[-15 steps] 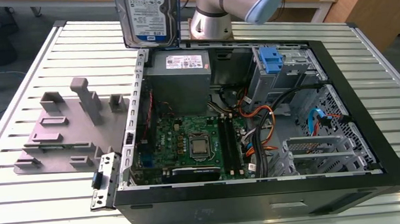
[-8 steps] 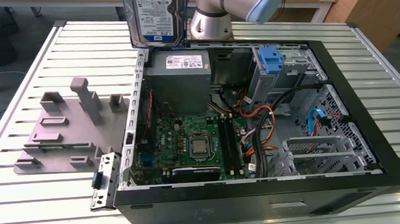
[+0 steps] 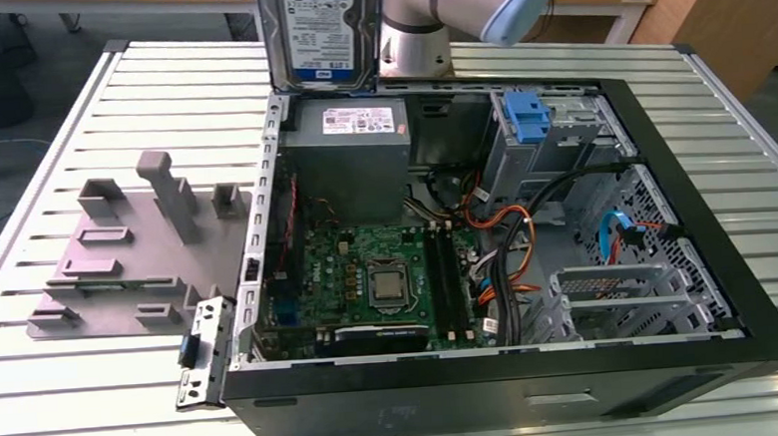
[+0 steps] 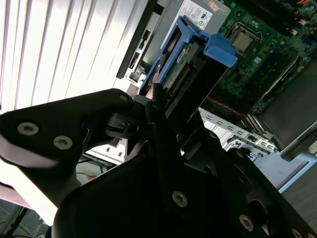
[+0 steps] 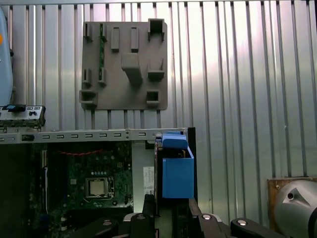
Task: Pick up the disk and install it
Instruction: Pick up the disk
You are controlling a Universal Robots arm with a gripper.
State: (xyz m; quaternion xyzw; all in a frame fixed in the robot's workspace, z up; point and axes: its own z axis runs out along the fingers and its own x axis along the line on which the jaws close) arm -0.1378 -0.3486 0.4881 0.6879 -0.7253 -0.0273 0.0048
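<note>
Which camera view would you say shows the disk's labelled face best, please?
The exterior view: the disk faces that camera with its white-and-blue label in sight, though the frame's top edge crops it. Both wrist views catch it edge-on, mostly its blue caddy.

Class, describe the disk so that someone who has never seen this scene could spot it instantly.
Find the open black computer case on the slatted metal table. Over its corner by the grey power supply, the gripper holds the disk aloft on edge. Its white-and-blue label sets it apart from the bare blue bracket inside the case.
</note>
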